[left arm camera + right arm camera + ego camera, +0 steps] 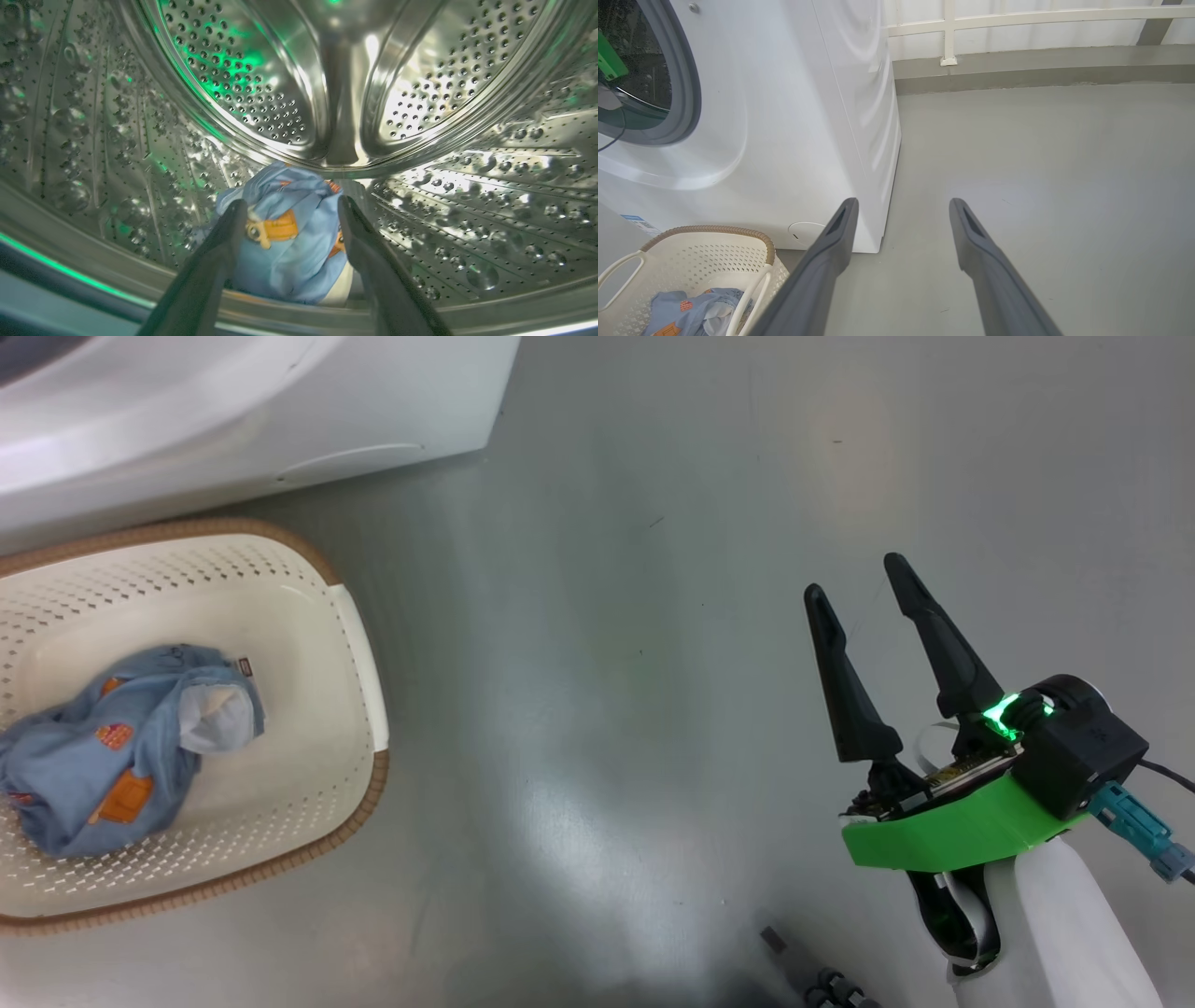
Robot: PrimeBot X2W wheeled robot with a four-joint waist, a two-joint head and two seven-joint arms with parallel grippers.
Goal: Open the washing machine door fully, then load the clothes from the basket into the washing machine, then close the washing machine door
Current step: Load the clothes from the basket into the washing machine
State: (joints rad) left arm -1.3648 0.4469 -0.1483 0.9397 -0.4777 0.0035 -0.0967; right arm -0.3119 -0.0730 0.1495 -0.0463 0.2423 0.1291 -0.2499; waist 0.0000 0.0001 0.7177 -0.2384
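Observation:
My left gripper [290, 210] is inside the washing machine's steel drum [467, 210] and stands open. A light-blue garment with orange patches [299, 261] lies on the drum floor between its fingers. More of the clothes [112, 756] lie bundled in the cream basket [359, 644], on the floor in front of the white washing machine [233, 411]. My right gripper [854, 575] hovers open and empty over bare floor, well right of the basket. The right wrist view shows the washing machine [794, 116], the basket [710, 231] and the clothes [691, 312]. The washing machine door is out of view.
Grey floor [653, 709] stretches right of the basket and machine. A white railing on a low kerb [1017, 18] runs along the far side. My left arm's green part [607, 60] reaches into the grey-sealed drum opening. Dark parts of my base [822, 980] sit at the bottom edge.

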